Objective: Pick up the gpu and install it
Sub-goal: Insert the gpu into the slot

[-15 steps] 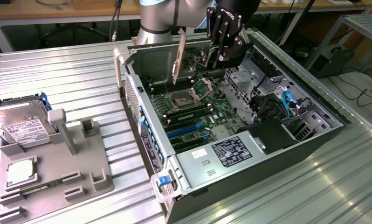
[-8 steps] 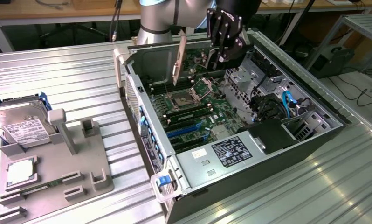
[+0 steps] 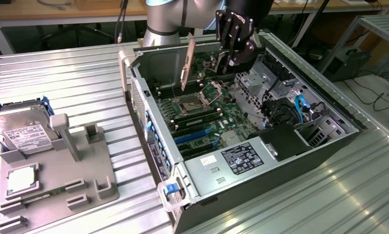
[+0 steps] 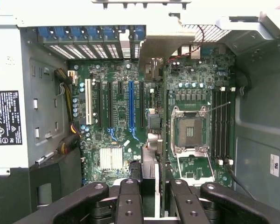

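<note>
Exterior view: hand part-closed around gpu

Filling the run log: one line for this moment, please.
tool: shut on gpu | gpu: held edge-on over open computer case | installed: not yet

- The case lies with its open side up; over the motherboard the way in from above is free.
- The gpu, clamped in the jaws, hangs upright in that opening.
- Power supply, black shroud and cables crowd one end of the case.
- Worktop between case and grey fixture lies bare.
</note>
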`<action>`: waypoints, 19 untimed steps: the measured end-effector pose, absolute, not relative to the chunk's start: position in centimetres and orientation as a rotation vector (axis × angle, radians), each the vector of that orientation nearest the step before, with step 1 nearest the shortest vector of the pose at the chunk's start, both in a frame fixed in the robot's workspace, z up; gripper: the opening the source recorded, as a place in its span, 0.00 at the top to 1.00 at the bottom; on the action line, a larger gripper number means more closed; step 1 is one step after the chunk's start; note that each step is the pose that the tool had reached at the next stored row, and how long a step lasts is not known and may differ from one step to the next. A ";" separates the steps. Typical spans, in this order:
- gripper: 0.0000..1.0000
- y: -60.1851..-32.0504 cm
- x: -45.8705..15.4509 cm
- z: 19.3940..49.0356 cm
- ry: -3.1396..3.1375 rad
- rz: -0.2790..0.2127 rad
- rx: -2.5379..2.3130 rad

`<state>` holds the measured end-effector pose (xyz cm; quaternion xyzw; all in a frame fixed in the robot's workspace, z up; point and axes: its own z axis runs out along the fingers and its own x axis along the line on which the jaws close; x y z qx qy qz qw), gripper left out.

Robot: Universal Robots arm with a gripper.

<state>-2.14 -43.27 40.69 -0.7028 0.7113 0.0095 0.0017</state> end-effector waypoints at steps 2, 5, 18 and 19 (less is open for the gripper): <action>0.72 -43.3 -2.1 40.7 2.230 0.030 -2.208; 0.72 -43.3 -2.1 40.6 2.226 0.030 -2.212; 0.72 -43.3 -2.1 40.3 2.210 0.030 -2.228; 0.72 -43.3 -2.1 40.3 2.209 0.030 -2.229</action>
